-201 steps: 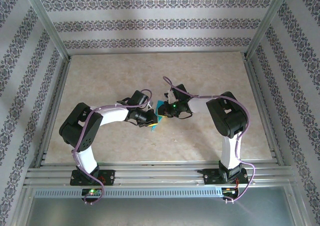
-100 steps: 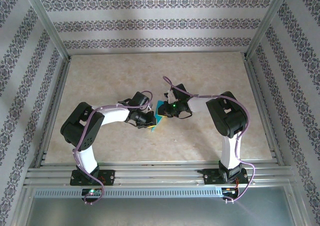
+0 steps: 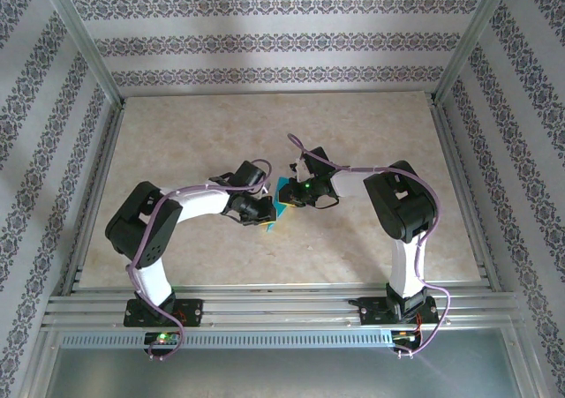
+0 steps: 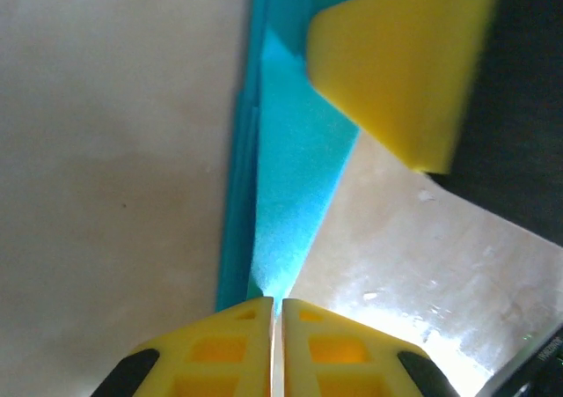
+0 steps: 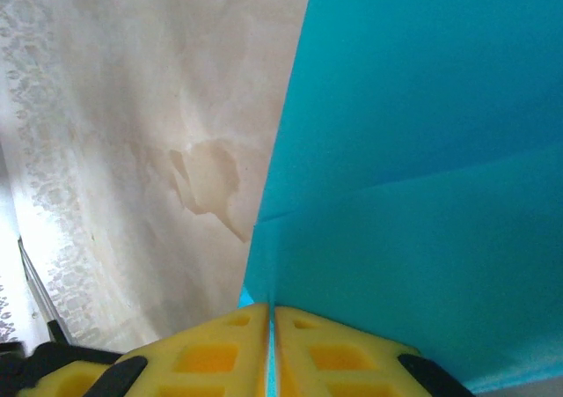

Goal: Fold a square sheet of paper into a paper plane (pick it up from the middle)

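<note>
Mottled beige table (image 3: pixel 371 248): at its middle the left gripper (image 4: pixel 274 307) and right gripper (image 5: pixel 271 311) meet, yellow jaws pinched shut on thin teal paper (image 4: pixel 290 177). Left wrist shows a narrow folded point, right wrist a broad creased face. Striped floral wallpaper (image 3: pixel 282 45) behind.

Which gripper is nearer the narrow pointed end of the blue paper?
Left. The left gripper is shut right on the narrow end of the paper. The right gripper is shut on the wider creased part, away from that point.
</note>
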{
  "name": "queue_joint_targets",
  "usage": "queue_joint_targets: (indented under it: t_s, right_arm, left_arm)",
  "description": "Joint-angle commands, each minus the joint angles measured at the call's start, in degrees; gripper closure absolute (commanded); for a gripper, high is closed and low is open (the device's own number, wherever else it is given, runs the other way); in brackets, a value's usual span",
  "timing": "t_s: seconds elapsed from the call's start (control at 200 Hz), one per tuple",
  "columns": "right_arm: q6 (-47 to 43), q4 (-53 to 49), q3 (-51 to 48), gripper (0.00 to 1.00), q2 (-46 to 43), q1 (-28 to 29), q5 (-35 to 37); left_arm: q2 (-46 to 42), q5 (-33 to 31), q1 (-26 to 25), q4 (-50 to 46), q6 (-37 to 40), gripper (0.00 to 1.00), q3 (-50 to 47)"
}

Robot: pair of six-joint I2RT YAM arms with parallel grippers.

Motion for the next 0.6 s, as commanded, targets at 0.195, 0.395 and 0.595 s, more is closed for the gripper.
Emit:
queue_joint_targets:
  t_s: [0.195, 0.395, 0.595]
  right_arm:
    - [-0.43, -7.07, -1.89, 0.83, 6.74, -0.06, 11.21]
    - [-0.61, -7.58, -1.54, 0.83, 6.81, -0.06, 11.20]
    - [-0.58, -8.01, -1.45, 0.83, 6.83, -0.06, 11.41]
  left_arm:
    - [-2.90, 2.04, -1.08, 3.85, -3.04, 0.86, -0.43]
    - [0.60, 2.60, -1.79, 5.23, -3.41, 0.86, 0.32]
    - [3.34, 0.29, -1.81, 2.24, -1.99, 0.88, 0.98]
